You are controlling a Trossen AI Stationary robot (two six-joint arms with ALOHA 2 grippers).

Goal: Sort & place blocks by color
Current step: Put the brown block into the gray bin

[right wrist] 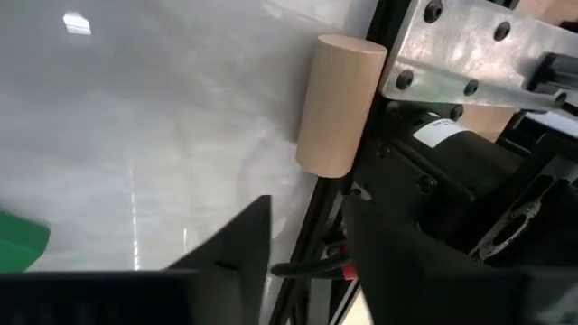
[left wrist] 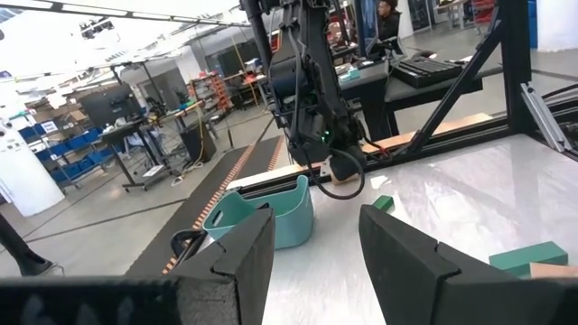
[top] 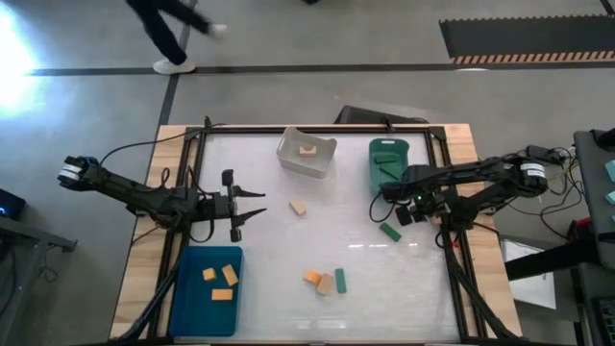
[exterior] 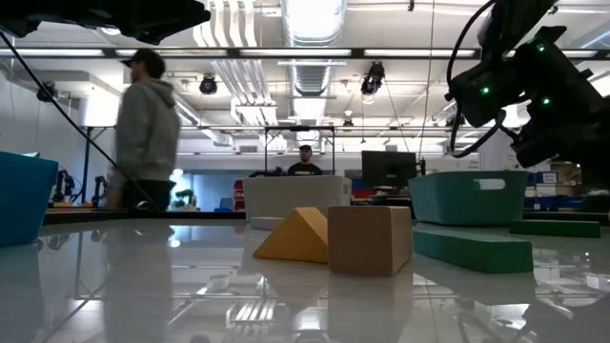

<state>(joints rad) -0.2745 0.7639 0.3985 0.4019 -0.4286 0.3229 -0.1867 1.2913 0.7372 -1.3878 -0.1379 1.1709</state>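
Observation:
My right gripper (top: 407,208) (right wrist: 309,200) hangs above the table near its right edge, just in front of the green bin (top: 387,163). It is part open and empty, near a pale tan wooden cylinder (right wrist: 339,99). A green bar (top: 389,231) lies on the table below it. My left gripper (top: 256,206) (left wrist: 316,226) is open and empty at the table's left, pointing right. A tan block (top: 298,207) lies mid-table. An orange block (top: 312,278), a tan block (top: 325,284) and a green bar (top: 340,281) lie together near the front. They also show in the low view: orange block (exterior: 291,238), tan block (exterior: 370,238), green bar (exterior: 472,250). My right gripper has the tan cylinder just beyond the tips of its two fingers. The fingers point downward and the cylinder is apart from them, by the table's frame. It rests on the table. It shows small under the gripper in the left wrist view (left wrist: 346,183).
The blue bin (top: 183,298) at the front left holds three orange blocks. The clear bin (top: 288,159) at the back holds one block. The table's metal frame (right wrist: 461,45) is close beside my right gripper. A person (exterior: 148,124) walks beyond the table.

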